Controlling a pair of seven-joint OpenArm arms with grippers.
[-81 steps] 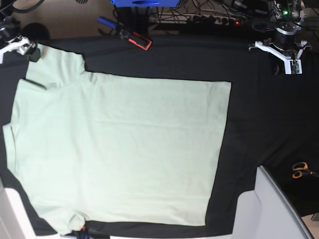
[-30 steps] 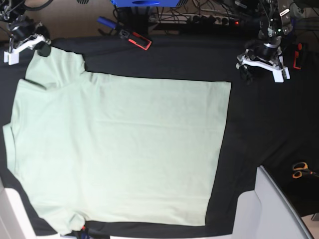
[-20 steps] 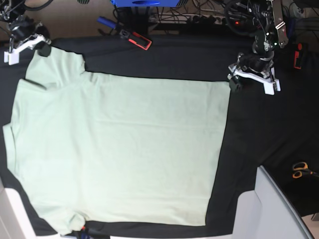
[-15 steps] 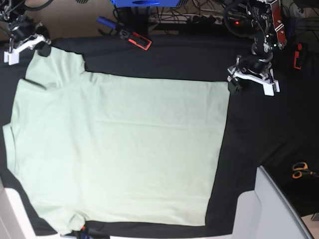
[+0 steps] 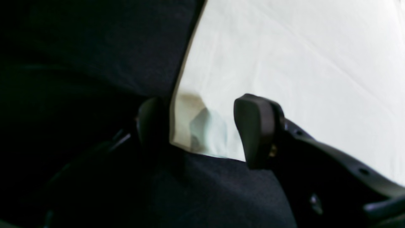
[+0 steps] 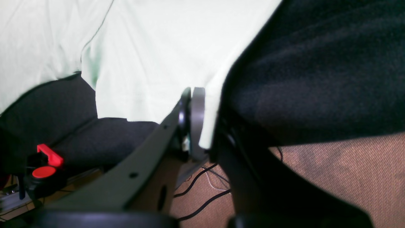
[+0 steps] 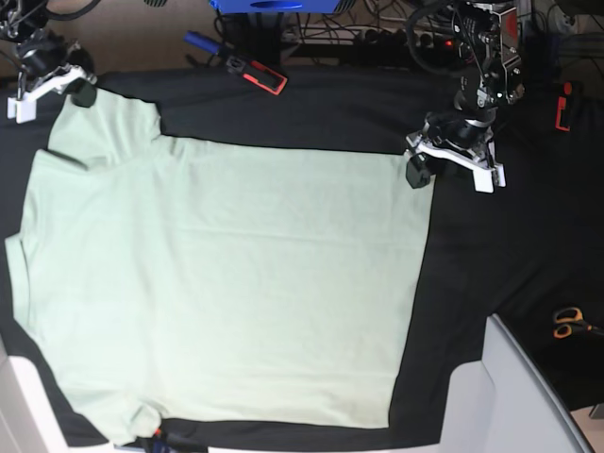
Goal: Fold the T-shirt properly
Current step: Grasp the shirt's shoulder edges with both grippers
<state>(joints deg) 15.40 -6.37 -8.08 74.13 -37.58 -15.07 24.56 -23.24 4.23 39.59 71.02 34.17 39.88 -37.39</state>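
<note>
T-shirt point(image 7: 226, 283) lies flat on the black tablecloth point(image 7: 491, 245), filling the left and middle of the base view, sleeve at top left, hem edge on the right. Left gripper point(image 7: 442, 168) sits at the shirt's upper hem corner, on that view's right; from above its jaw spacing is hard to read. The left wrist view settles it: left gripper point(image 5: 202, 133) has jaws apart, straddling the shirt corner point(image 5: 196, 126), one finger point(image 5: 256, 129) over the fabric, the other dark finger on the cloth side of the edge, not yet clamped. Corner looks slightly lifted or curled there.

Right gripper point(image 7: 52, 83) is at the top-left sleeve in the base view, tiny, grip unclear. The right wrist view shows more: right gripper point(image 6: 202, 123) clenched, with a thin edge of the T-shirt point(image 6: 152, 57) pinched between its fingers. That view also shows brown carpet point(image 6: 332, 171), cables and a red clamp point(image 6: 47, 158) below the table edge. Only the base view shows the orange scissors point(image 7: 566, 323) at lower right.
</note>
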